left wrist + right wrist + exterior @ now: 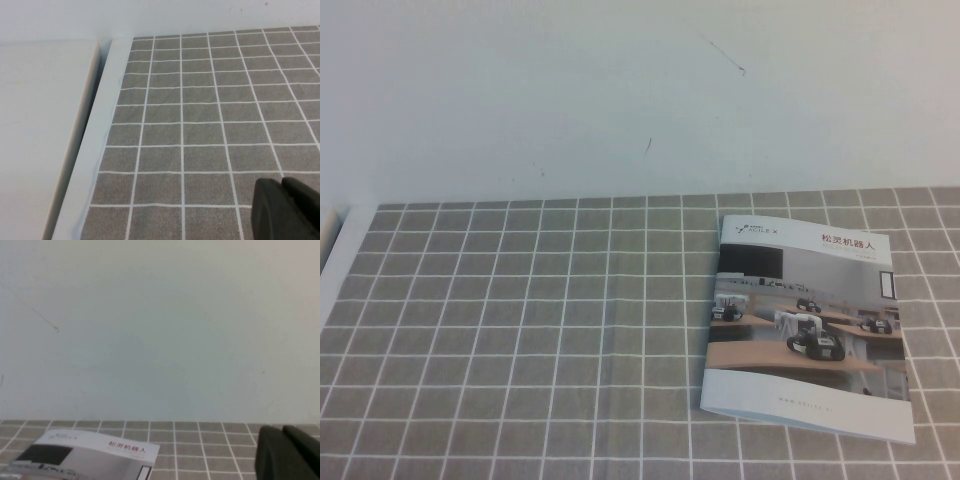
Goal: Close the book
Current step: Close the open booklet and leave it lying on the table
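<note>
**A:** Where is the book (805,325) found?

**B:** It is seen on the right part of the grey checked cloth (520,330) that covers the counter (102,125), close to the cloth's far edge and turned slightly askew to the grid. It lies flat and closed, cover up. A red title is printed at the cover's top right, and a photograph of machines on desks fills its middle.

**A:** Is it touched by either arm?

**B:** No. No arm is shown in the high view, and nothing rests on the cover.

**A:** How is the left gripper (281,184) placed?

**B:** It is seen only by its own wrist camera, as two dark fingers (267,210) held over bare cloth near the counter's left side, where a pale uncovered strip runs along the cloth. The fingers are pressed together, with only a thin seam between them, and nothing is held.

**A:** And the right gripper (282,432)?

**B:** It is pointed toward the white wall (160,330), over the cloth's far rows. Its fingers (270,455) are likewise drawn together and empty. The far end of the book (95,452) is caught in that view, apart from the fingers.
</note>
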`<state>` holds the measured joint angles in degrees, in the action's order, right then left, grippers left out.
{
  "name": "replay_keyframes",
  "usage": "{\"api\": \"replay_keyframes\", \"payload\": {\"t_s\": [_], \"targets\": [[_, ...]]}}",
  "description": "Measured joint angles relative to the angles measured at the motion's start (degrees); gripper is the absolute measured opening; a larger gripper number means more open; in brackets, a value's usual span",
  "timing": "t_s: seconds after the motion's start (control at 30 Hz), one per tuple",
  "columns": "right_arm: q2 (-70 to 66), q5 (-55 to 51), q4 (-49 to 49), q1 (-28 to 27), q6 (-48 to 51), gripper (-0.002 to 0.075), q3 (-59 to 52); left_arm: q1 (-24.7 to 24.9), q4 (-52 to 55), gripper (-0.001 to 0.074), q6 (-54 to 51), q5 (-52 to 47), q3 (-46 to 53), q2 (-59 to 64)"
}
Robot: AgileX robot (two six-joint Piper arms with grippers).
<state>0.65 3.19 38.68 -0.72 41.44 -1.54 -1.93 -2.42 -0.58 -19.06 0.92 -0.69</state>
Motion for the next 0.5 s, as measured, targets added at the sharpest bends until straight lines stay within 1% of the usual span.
{"api": "replay_keyframes", "payload": {"t_s": [0.03, 0.1, 0.17, 0.2, 0.3, 0.4, 0.5], "targets": [[0.0, -0.8, -6.7, -0.3, -6.3, -0.0003, 0.0, 0.0, 0.0, -0.0002, 0.0, 0.0, 0.0, 0.0], [0.0, -3.9, -22.1, -0.6, -22.1, -0.0003, 0.0, 0.0, 0.0, -0.0002, 0.0, 0.0, 0.0, 0.0], [0.0, -8.7, -31.5, -0.5, -32.5, -0.0003, 0.0, 0.0, 0.0, -0.0002, 0.0, 0.0, 0.0, 0.0], [0.0, -12.7, -36.1, -0.5, -35.8, -0.0003, 0.0, 0.0, 0.0, -0.0002, 0.0, 0.0, 0.0, 0.0], [0.0, -21.2, -41.5, -0.8, -38.7, -0.0003, 0.0, 0.0, 0.0, -0.0002, 0.0, 0.0, 0.0, 0.0], [0.0, -22.2, -42.4, -1.1, -37.8, -0.0003, 0.1, 0.0, 0.0, -0.0002, 0.0, 0.0, 0.0, 0.0], [0.0, -22.8, -41.3, -1.1, -34.3, -0.0003, 0.2, 0.0, 0.0, -0.0002, 0.0, 0.0, 0.0, 0.0]]}}
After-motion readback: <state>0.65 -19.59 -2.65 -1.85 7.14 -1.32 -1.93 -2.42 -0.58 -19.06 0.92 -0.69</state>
